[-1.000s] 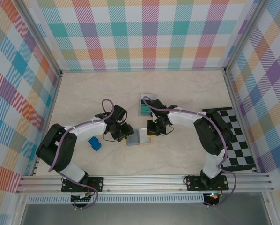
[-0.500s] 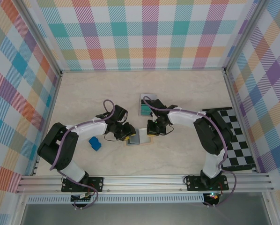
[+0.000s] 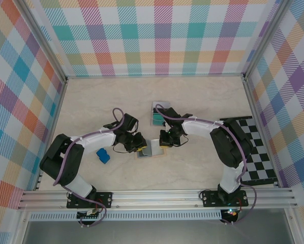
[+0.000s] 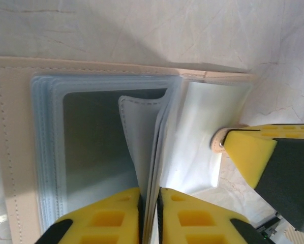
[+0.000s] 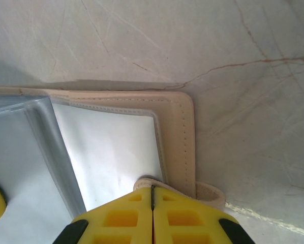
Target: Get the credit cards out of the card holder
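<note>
Your arms reach inward, wrists low: left fingers (image 4: 116,216) pinch a clear sleeve (image 4: 142,132) of the card holder (image 4: 12,127), right fingers (image 5: 126,216) pressed together at its tab (image 5: 210,192).

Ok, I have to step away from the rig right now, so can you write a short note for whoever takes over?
Left gripper: shut on a clear sleeve of the card holder, which lies open between the grippers.
Right gripper: shut on the holder's right edge, by its tab.
Done: no credit cards out yet that I can see; beyond the holder lies a clear box with something teal in it.
Left: a grey shape in the left-hand sleeve may be a card; I cannot tell. Check the sleeves, pull any cards.
</note>
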You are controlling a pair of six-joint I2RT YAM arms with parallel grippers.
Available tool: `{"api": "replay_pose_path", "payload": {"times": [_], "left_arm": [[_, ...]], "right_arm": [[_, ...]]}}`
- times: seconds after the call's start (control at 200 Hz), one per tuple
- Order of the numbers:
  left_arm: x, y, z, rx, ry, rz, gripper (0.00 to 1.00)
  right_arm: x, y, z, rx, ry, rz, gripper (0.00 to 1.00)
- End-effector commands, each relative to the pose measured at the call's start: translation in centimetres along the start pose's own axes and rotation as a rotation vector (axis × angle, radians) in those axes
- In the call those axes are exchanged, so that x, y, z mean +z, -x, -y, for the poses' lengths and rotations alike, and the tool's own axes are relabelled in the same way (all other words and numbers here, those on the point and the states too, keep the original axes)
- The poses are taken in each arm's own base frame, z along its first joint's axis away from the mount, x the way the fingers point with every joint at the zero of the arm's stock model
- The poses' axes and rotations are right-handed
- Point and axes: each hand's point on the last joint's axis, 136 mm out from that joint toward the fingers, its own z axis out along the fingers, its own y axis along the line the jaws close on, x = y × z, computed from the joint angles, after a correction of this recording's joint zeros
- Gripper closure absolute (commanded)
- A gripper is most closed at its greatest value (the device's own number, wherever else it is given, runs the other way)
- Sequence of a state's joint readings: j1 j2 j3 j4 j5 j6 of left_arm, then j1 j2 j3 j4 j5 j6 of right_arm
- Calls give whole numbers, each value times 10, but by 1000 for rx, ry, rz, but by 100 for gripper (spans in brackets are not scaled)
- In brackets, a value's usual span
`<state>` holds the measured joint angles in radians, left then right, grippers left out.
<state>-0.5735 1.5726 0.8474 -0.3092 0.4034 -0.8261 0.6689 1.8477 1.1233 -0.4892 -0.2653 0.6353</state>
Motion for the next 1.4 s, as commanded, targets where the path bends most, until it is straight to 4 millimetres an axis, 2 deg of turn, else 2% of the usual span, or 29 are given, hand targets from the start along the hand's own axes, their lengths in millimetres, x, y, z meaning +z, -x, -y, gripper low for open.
{"api": "replay_pose_path", "payload": {"times": [0.0, 0.155, 0.265, 0.36, 0.44, 0.515, 0.69, 0.75, 0.85, 1.03, 1.395], "left_arm": [[-15, -2, 3, 53, 7, 9, 90], [-39, -3, -15, 127, 147, 36, 93], [-55, -2, -30, 168, 262, 59, 93], [-62, 0, -36, 185, 308, 66, 93], [-60, 1, -34, 184, 305, 65, 92], [-54, 0, -29, 179, 276, 47, 86], [-40, -2, -13, 168, 198, 18, 71], [-36, -3, -7, 167, 170, 8, 68], [-31, -6, -3, 157, 139, -8, 67], [-32, -7, 6, 150, 103, 1, 67], [-31, -5, -4, 144, 158, 11, 68]], "right_arm": [[-1, -3, -5, -18, 18, -8, 91], [-16, -3, -27, -52, 96, 17, 87], [-35, -1, -44, -87, 158, 61, 82], [-50, 3, -53, -105, 187, 111, 77], [-60, 5, -55, -112, 192, 150, 75], [-66, 7, -55, -113, 194, 180, 74], [-70, 6, -52, -104, 187, 203, 73], [-70, 6, -50, -98, 182, 207, 73], [-70, 5, -47, -92, 175, 212, 73], [-69, 5, -46, -91, 172, 213, 73], [-68, 3, -48, -119, 183, 203, 73]]}}
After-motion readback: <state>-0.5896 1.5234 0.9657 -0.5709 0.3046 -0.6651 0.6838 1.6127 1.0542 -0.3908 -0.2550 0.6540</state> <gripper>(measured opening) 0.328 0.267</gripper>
